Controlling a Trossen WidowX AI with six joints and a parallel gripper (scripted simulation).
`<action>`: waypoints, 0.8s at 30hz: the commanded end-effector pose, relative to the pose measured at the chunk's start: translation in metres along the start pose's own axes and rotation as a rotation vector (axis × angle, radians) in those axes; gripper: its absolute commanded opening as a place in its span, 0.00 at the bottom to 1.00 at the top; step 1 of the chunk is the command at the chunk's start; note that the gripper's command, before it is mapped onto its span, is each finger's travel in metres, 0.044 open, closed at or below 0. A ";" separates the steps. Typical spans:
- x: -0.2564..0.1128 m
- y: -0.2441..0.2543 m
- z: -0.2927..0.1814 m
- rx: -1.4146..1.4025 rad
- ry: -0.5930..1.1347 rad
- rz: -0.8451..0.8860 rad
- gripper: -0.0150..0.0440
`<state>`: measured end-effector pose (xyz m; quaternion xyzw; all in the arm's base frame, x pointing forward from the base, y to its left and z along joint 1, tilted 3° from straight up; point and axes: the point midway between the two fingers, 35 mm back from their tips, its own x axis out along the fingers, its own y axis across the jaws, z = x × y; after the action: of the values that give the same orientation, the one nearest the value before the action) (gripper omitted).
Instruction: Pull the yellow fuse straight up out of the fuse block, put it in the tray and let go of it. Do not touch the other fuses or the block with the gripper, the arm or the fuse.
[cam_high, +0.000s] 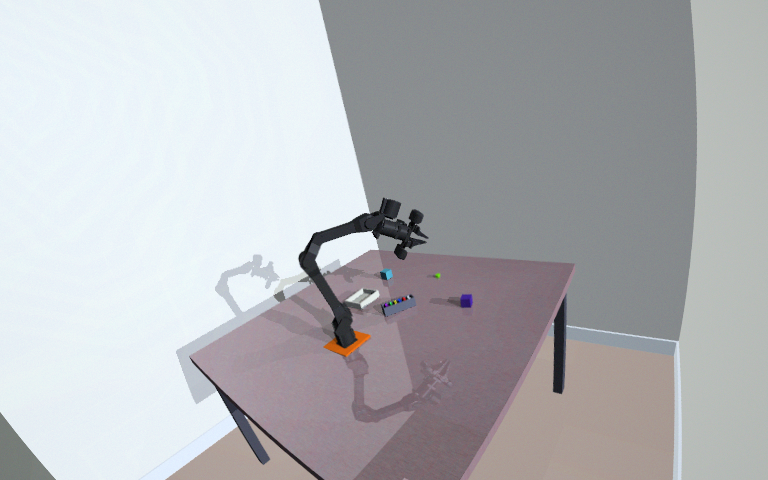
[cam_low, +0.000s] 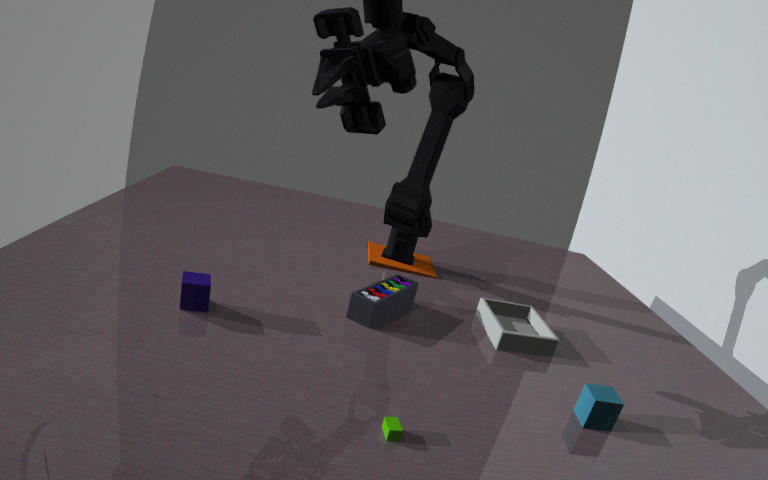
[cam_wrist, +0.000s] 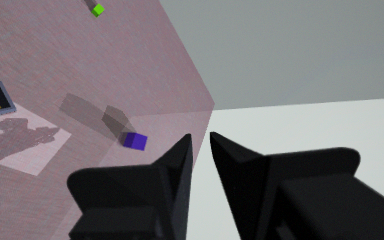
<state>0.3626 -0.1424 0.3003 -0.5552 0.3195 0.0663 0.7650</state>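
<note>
The yellow fuse (cam_high: 395, 302) (cam_low: 389, 286) sits in the dark grey fuse block (cam_high: 399, 307) (cam_low: 389, 309), in a row with purple, green, blue, red and white fuses. The off-white tray (cam_high: 352, 304) (cam_low: 526, 343) stands beside the block and looks empty. My gripper (cam_high: 427, 238) (cam_low: 316, 99) (cam_wrist: 200, 137) is high above the table, well away from the block and tilted slightly downward. Its fingers are a little apart with nothing between them. Only a corner of the block shows at the left edge of the wrist view; the yellow fuse cannot be made out there.
A purple cube (cam_high: 466, 300) (cam_low: 195, 292) (cam_wrist: 135, 141), a small green cube (cam_high: 437, 275) (cam_low: 391, 429) (cam_wrist: 98, 10) and a blue cube (cam_high: 386, 274) (cam_low: 598, 407) stand on the table around the block and tray. The orange base plate (cam_high: 362, 339) (cam_low: 376, 261) is under the arm.
</note>
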 end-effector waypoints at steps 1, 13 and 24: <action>0.029 0.067 0.020 0.011 -0.005 0.262 0.38; 0.015 0.243 0.054 -0.089 0.115 0.952 0.38; 0.011 0.252 0.055 -0.099 0.128 0.986 0.38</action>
<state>0.2821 -0.0022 0.1038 -0.3804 0.5794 0.4006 0.5993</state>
